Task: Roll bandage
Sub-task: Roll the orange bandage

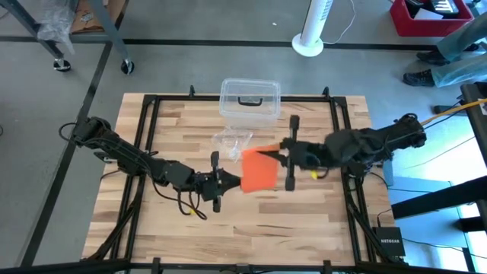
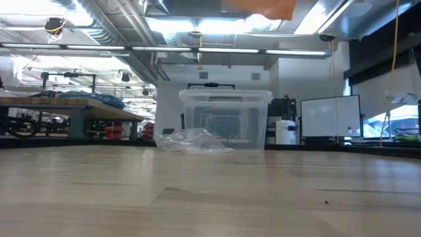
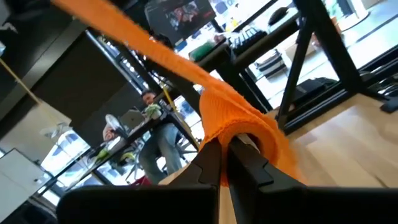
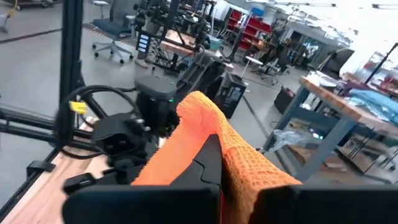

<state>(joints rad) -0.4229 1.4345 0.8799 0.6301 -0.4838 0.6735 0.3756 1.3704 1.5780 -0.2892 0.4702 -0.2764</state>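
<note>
Both grippers are clamping the bandage (image 1: 259, 169) aloft over the wooden table (image 1: 304, 221): left gripper (image 1: 230, 181) gripping one end, right gripper (image 1: 275, 157) the other. Clear box (image 2: 225, 120) sitting toward the table's rear; workbenches (image 2: 62, 105) are showing beyond.

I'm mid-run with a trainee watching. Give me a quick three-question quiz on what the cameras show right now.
1. True or false: the bandage lies flat on the table.
2. Which grippers are shut on the bandage? A) left only B) right only C) both
3. What stands at the table's far edge, behind the small transparent plastic piece?

Key
1. False: it is held up between the left gripper and the right gripper.
2. C
3. The clear plastic box.
</note>
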